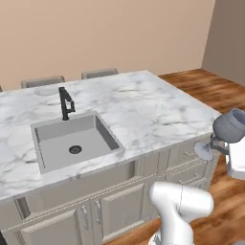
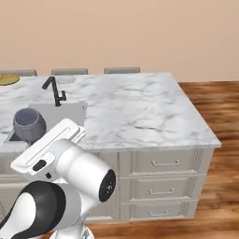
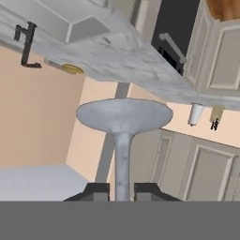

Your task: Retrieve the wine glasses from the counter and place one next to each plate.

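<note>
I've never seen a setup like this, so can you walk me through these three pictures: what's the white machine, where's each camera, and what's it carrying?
It is a rendered kitchen. The white machine is a robot arm on a driving base. Two pictures come from cameras on that base, behind the arm to its left and right, looking over a marble island with a sink and black faucet. A yellow-rimmed plate sits at the island's far edge. The third camera sits on the hand, so its picture is tilted. The pincer is shut on the stem of a grey wine glass, seen foot-first in the hand view.
</note>
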You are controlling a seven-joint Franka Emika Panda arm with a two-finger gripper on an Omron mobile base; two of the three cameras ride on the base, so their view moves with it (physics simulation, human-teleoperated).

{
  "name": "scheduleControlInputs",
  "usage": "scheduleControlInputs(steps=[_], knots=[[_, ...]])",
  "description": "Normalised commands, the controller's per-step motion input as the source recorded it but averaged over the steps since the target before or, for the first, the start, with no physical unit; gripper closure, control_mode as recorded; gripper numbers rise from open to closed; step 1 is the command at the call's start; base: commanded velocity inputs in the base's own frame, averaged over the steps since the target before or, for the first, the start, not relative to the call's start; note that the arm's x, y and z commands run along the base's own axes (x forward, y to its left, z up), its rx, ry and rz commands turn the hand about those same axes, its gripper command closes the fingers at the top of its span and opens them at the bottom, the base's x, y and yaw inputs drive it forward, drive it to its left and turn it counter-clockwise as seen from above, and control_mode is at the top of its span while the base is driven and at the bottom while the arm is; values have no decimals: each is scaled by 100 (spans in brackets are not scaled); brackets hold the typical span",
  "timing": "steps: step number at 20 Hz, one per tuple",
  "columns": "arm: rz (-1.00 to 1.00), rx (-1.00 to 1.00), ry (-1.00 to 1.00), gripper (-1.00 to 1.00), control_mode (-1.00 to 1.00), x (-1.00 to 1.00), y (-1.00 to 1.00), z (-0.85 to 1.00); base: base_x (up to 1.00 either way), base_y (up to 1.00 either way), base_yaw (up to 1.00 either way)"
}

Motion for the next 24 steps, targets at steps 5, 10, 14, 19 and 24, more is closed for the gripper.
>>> scheduleControlInputs(steps=[5,10,14,19,24], knots=[[0,0,0,100,100,0,0,0,9,-100,22],[0,0,0,100,100,0,0,0,20,-100,17],[0,0,0,100,100,0,0,0,43,-100,16],[0,0,0,100,100,0,0,0,54,-100,10],[0,0,0,100,100,0,0,0,50,-100,10]])
